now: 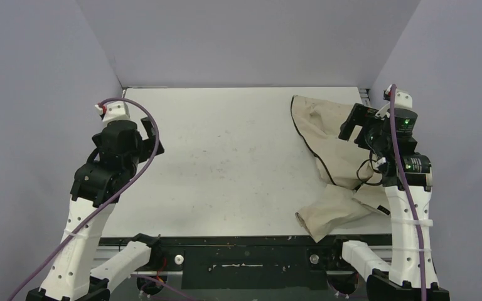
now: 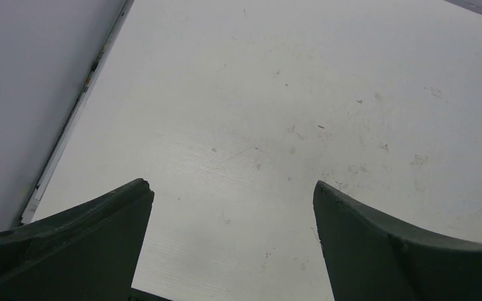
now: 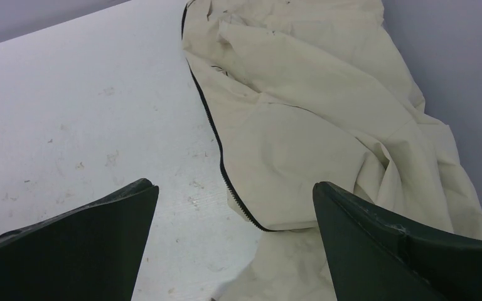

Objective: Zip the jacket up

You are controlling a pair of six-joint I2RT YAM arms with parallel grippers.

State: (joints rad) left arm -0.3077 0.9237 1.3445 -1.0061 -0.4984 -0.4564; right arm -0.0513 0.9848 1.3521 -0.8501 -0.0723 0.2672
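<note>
Jacket [image 1: 323, 135]: beige, crumpled in a heap on the right side of the table [image 1: 226, 163], with one fold trailing to the near edge. A dark zipper [image 3: 218, 144] is exposed along the jacket's left border. Right gripper [image 3: 235, 188]: jaws spread wide, gripping nothing, poised above the jacket's zipper edge. Left gripper [image 2: 232, 191]: jaws spread wide, gripping nothing, over the table's left side, well apart from the jacket.

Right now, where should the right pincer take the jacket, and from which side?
Probably the dark zipper edge of the jacket, near its lower bend. It lies flat and exposed toward the middle of the table, so bring the open right pincer in from that side; the rest is bunched folds.
</note>
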